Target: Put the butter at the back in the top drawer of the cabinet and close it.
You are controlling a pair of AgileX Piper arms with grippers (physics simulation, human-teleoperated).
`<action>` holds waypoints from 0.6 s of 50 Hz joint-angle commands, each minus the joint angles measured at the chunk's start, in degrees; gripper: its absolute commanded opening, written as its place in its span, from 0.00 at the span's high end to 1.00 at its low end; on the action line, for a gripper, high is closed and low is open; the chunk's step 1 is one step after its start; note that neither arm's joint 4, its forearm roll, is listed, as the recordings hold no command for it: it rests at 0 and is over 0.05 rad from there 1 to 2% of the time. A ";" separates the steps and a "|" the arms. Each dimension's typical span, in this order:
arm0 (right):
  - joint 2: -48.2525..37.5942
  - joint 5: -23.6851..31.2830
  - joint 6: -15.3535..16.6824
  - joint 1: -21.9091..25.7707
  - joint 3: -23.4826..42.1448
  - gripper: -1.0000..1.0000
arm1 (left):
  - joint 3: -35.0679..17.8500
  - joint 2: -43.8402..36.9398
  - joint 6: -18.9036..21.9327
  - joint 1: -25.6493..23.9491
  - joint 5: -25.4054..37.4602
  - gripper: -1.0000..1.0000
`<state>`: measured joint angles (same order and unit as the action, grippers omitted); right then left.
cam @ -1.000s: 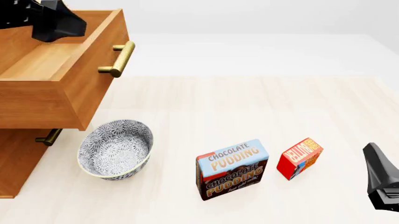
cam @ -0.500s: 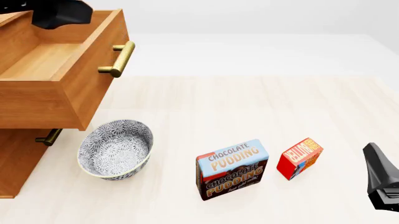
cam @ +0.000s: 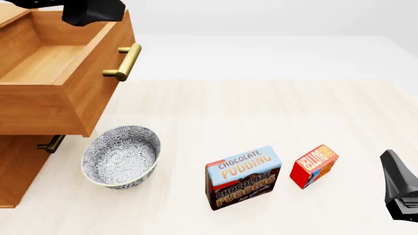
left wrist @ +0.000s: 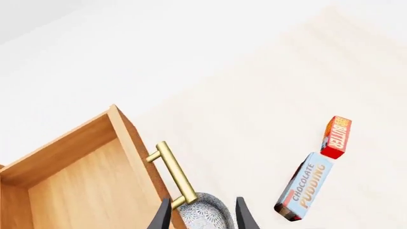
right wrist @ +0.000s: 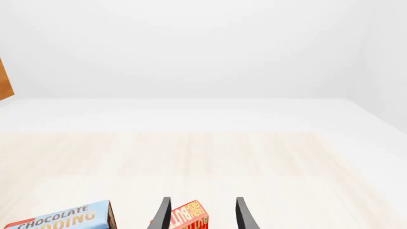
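The front view looks forward and down over the tabletop [cam: 261,107]. The left wrist view looks down from high above the top drawer [left wrist: 83,181]; the right sits low. All three share the butter [cam: 314,165].

red butter [cam: 313,165], grey floral-patterned bowl [cam: 121,155]

Pale wood-grain table [cam: 261,112] against plain white backdrop.

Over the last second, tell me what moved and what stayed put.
Only the left gripper moved: it drifted rightward above the open top drawer, toward the drawer's handle side. Nothing was grasped or released. The butter, pudding box, bowl and right gripper stayed where they were, and the drawer remains pulled out.
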<state>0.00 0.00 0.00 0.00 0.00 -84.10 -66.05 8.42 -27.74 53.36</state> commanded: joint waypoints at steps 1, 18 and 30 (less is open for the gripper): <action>0.00 0.00 0.00 0.00 0.00 0.00 | -0.81 -2.16 -0.40 -3.82 -0.97 0.00; 0.00 0.00 0.00 0.00 0.00 0.00 | -1.44 -6.58 -1.90 -9.64 -3.14 0.00; 0.00 0.00 0.00 0.00 0.00 0.00 | -1.11 -9.90 -2.03 -12.06 -5.53 0.00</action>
<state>0.00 0.00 0.00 0.00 0.00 -85.38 -73.31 6.63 -37.58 49.62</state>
